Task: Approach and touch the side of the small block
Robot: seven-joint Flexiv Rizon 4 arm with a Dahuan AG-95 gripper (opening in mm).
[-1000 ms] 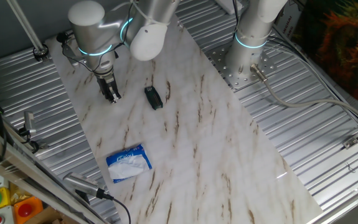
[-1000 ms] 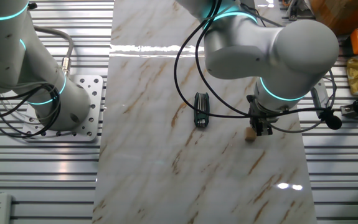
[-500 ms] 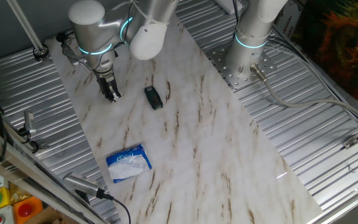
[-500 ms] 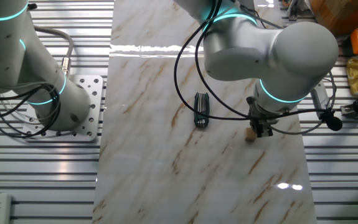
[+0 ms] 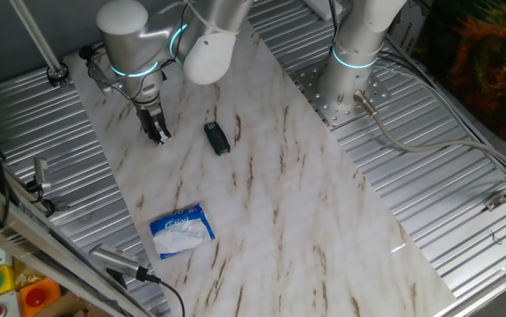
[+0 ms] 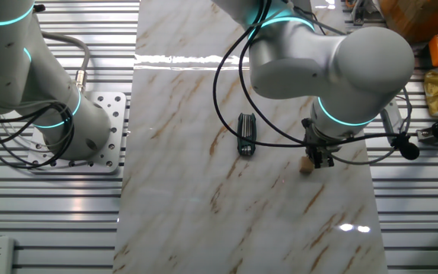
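Note:
The small block point(image 6: 306, 164) is a tiny tan cube on the marble board, near its right edge in the other fixed view. My gripper point(image 6: 321, 160) points straight down with its fingers together, and its tip stands right against the block's right side, low at the board. In the one fixed view the gripper point(image 5: 158, 136) is at the board's far left, and its tip hides the block. Nothing is held between the fingers.
A black oblong object point(image 5: 217, 138) lies on the board a short way from the gripper; it also shows in the other fixed view point(image 6: 246, 135). A blue-white packet point(image 5: 182, 231) lies nearer the front. A second arm's base point(image 5: 351, 62) stands on ribbed metal beside the board.

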